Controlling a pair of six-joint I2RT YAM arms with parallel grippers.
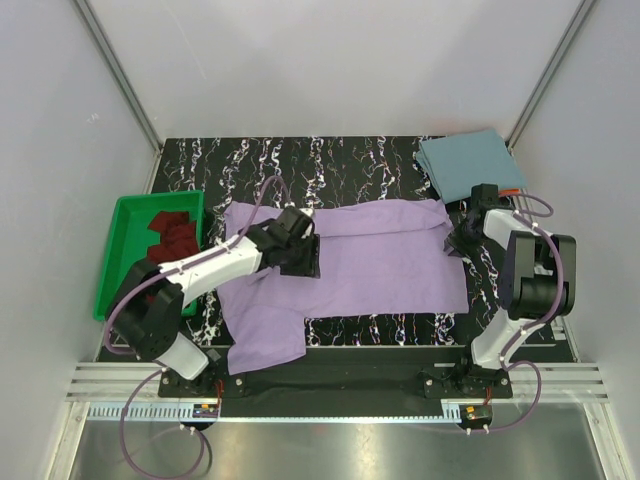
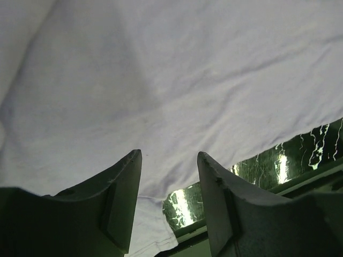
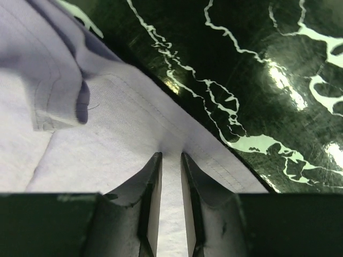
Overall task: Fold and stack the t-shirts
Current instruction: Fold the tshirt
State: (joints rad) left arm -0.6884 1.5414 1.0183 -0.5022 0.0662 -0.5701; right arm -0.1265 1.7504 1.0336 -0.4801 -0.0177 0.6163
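step: folding of lavender t-shirt (image 1: 370, 265), which lies partly folded on the surface (image 1: 250, 160) under both claws
left claw (image 2: 169, 160): released, jaws wide, nothing between them; lavender cloth directly below and ahead of it, the shirt's edge just behind its right finger
right claw (image 3: 170, 158): jaws nearly together, tips on the stitched hem; a small pucker sits at the tips, but can't tell if cloth is actually pinched
do it well, right: confirm the hem is caught before lifting; bare surface starts just right of the tips, so bite further in toward the cloth rather than skimming the edge
do it well, left: drop and close on the matching edge so both claws lift level; an uneven lift will skew the fold line
risk: the sleeve fold up-left of the right claw could get dragged in and bunch
teal-blue t-shirt (image 1: 465, 162): folded flat, just beyond the right claw, clear of lavender
maroon t-shirt (image 1: 172, 235): bunched in green tray (image 1: 125, 225), to the outer side of the left claw
count: 3 t-shirts (1 lavender, 1 teal-blue, 1 maroon), 1 tray, 2 claws
progress, my read: 1 folded, 2 to go
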